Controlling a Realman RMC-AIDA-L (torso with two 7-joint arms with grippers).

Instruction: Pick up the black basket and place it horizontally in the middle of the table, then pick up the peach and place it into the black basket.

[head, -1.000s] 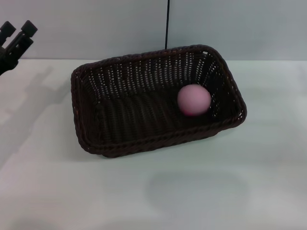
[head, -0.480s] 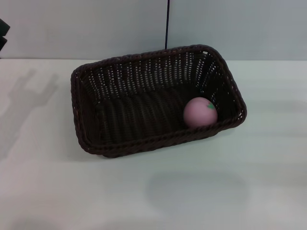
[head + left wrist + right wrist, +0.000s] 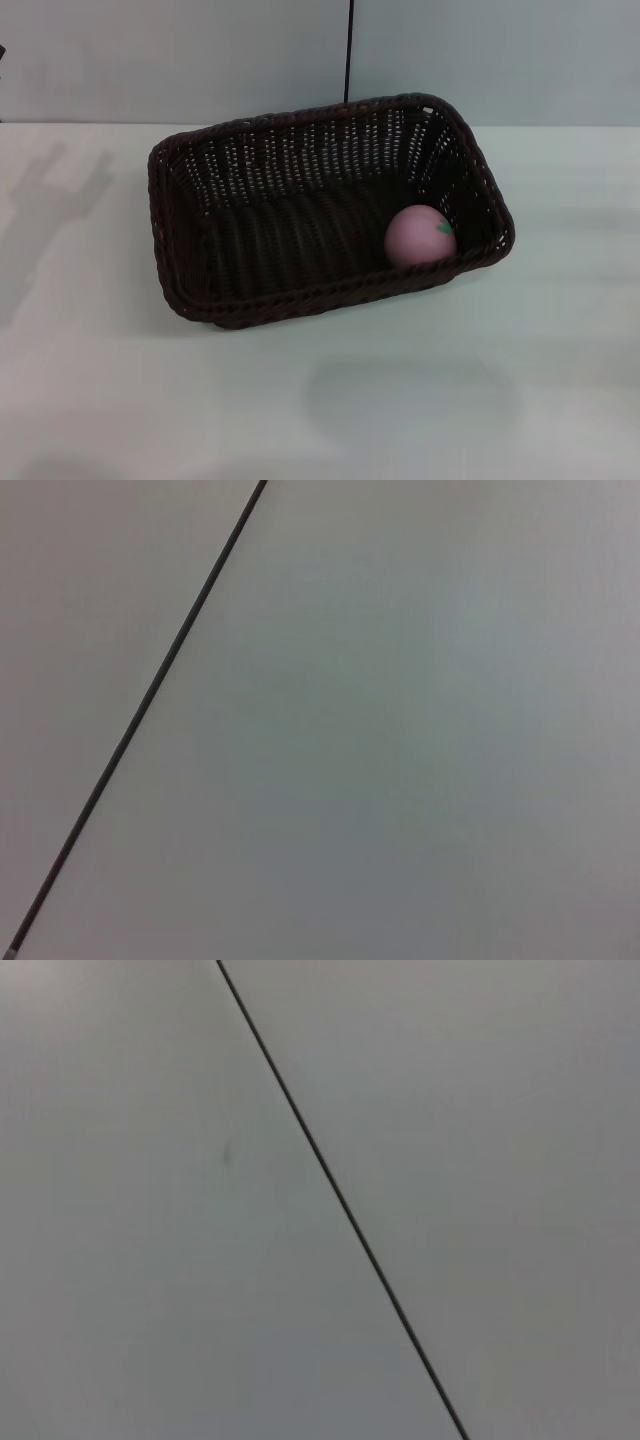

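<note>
Basket: large dark brown-black rectangular woven wicker basket (image 3: 325, 210) is set long side across on the wide plain white tabletop (image 3: 320, 400), about mid-table, closer to the far edge than the near edge, slightly skewed.
Peach: small round pink peach with a green leaf mark (image 3: 420, 236) is seen inside the basket, on its floor, tucked against the near wall toward the right-hand end; whether the wall is touched cannot be told.
Left gripper: a fork-shaped shadow (image 3: 60, 180) is cast near the far left corner of the table; the gripper is open.
Right gripper: not seen; state cannot be told.
Wrist views: only pale grey wall (image 3: 400, 730) with a thin dark seam line (image 3: 140, 715) is shown in both.
Progress: both placements are judged done.
Step in hand: retreat and park, judged; arms are best kept high and away from the braided rim so the basket is not nudged and the peach is not rolled.
</note>
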